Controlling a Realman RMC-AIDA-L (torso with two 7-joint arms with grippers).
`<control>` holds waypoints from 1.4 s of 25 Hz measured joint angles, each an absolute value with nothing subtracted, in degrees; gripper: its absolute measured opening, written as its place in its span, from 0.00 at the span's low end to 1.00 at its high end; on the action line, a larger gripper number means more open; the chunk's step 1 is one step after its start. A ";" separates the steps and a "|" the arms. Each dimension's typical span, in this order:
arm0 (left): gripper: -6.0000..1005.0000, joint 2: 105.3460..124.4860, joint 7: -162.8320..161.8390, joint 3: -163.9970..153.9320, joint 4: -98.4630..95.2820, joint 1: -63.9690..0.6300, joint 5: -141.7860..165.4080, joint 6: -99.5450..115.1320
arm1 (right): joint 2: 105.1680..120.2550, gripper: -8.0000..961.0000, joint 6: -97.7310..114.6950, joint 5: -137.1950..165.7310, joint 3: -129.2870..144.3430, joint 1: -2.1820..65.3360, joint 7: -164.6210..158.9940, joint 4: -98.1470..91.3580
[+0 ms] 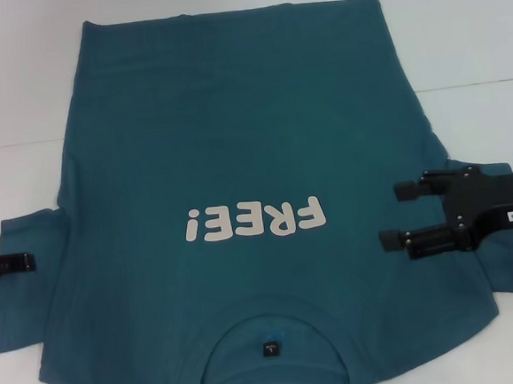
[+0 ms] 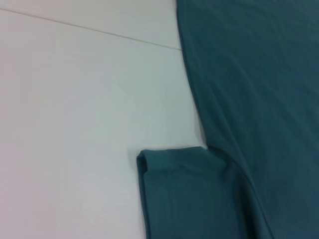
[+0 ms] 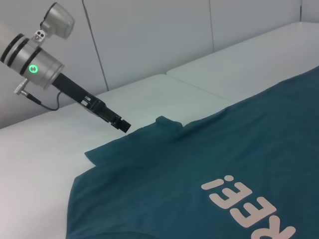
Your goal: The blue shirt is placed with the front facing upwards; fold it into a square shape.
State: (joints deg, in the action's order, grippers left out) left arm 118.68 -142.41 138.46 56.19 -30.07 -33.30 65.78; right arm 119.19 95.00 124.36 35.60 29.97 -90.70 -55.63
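The blue shirt [image 1: 234, 131] lies flat on the white table, front up, with its collar and small dark label [image 1: 270, 347] at the near edge. Its white "FREE!" lettering [image 1: 254, 219] reads upside down from the head view. My right gripper [image 1: 392, 215] is open and hovers over the shirt's right side, just inside the right sleeve, pointing toward the chest. My left gripper [image 1: 13, 263] sits at the outer edge of the left sleeve [image 1: 24, 281]. The right wrist view shows the left gripper [image 3: 122, 124] hovering just beside that sleeve's hem. The left wrist view shows the sleeve [image 2: 179, 194] and the shirt [image 2: 249, 89].
The white table [image 1: 17, 86] extends beyond the shirt on the left, right and far sides, with a seam line [image 1: 13, 145] running across it. A pale wall [image 3: 174, 35] stands behind the table in the right wrist view.
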 joint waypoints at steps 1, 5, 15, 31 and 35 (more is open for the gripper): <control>0.87 118.71 -142.33 138.36 56.10 -30.07 -32.80 65.36 | 119.22 0.98 95.00 124.36 35.60 30.04 -90.70 -55.63; 0.87 119.12 -142.25 138.25 55.52 -30.11 -30.82 63.82 | 119.25 0.98 95.04 124.39 35.60 30.15 -90.75 -55.70; 0.87 117.76 -141.80 138.24 50.34 -31.72 -30.75 61.58 | 119.40 0.98 94.98 124.56 35.60 30.83 -91.00 -55.57; 0.87 117.36 -140.84 138.28 48.03 -33.49 -31.27 63.96 | 119.12 0.98 94.90 124.72 35.59 31.11 -91.39 -55.74; 0.87 117.45 -140.84 138.23 48.33 -33.47 -31.34 64.39 | 119.08 0.98 94.91 124.69 35.59 31.11 -91.40 -55.74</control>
